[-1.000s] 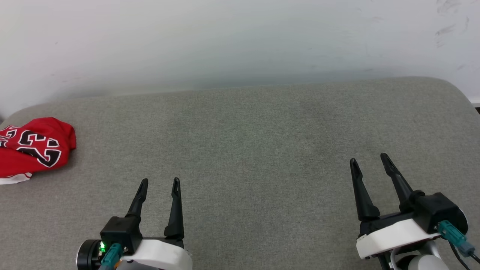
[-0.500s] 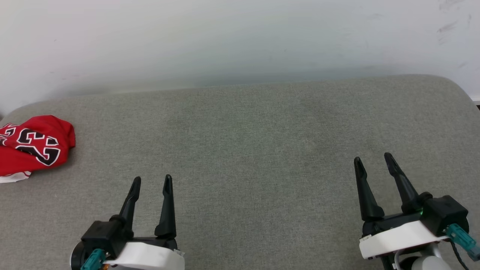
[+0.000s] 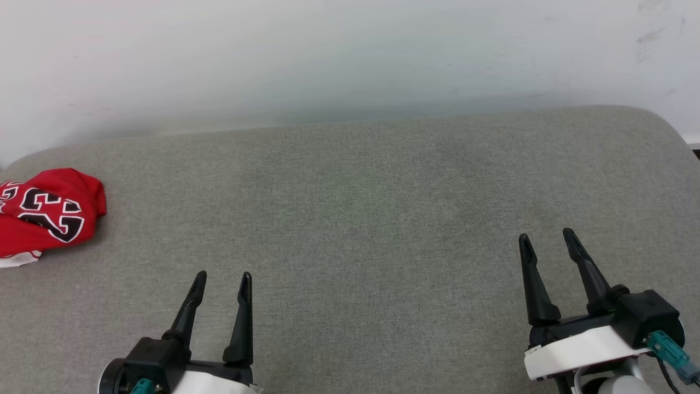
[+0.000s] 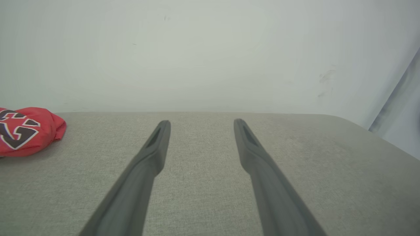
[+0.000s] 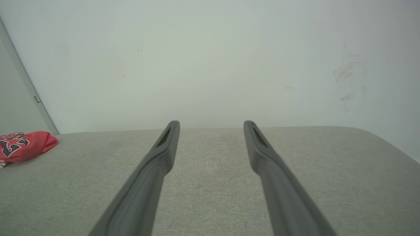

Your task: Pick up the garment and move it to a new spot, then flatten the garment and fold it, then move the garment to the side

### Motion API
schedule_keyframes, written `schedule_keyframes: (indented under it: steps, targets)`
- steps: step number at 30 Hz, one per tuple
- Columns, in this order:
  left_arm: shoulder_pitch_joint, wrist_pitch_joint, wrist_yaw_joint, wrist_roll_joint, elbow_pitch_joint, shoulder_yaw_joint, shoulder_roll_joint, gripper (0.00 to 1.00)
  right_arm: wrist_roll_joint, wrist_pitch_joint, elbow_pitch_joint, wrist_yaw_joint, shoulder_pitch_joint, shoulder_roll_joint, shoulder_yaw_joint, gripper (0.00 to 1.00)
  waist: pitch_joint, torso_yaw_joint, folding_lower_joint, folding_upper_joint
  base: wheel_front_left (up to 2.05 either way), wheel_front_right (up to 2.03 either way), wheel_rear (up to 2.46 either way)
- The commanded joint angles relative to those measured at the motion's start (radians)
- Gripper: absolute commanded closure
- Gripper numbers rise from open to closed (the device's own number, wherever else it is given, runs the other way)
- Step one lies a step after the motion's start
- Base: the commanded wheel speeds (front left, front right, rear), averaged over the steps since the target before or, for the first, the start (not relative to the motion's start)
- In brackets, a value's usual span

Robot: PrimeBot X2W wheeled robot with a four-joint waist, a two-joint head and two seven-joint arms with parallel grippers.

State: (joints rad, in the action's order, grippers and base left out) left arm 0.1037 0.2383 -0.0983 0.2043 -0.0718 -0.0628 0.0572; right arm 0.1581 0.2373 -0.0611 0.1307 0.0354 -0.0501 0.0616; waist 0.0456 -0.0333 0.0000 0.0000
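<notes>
Garment lies bunched at the far-left edge of the cushion, seemingly untouched, so pickup, flattening, folding and setting aside all remain; left pincer and right pincer stand wide open, empty.

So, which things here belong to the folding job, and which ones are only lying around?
For the job:
garment, red, bunched up at the far left
left hand, open, holding nothing
right hand, open, holding nothing

Only there:
grey fabric surface, on which the garment lies
white wall, with faint scuff marks
</notes>
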Motion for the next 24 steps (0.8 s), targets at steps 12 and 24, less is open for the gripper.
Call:
schedule_keyframes:
  steps: [12, 24]
  targets:
    - [0.020, 0.029, -0.030, -0.085, 0.021, -0.004, -0.007, 0.00, -0.081, 0.030, -0.002, 0.000, -0.016, 0.000, 0.012, 0.00, -0.004, -0.004, 0.0000, 0.0000, 0.00, 0.00, 0.00]
    - [0.014, 0.028, -0.032, -0.062, 0.043, 0.020, -0.007, 0.00, -0.075, 0.028, -0.014, 0.000, -0.019, 0.000, 0.021, 0.00, -0.007, 0.023, 0.0000, 0.0000, 0.00, 0.00, 0.00]
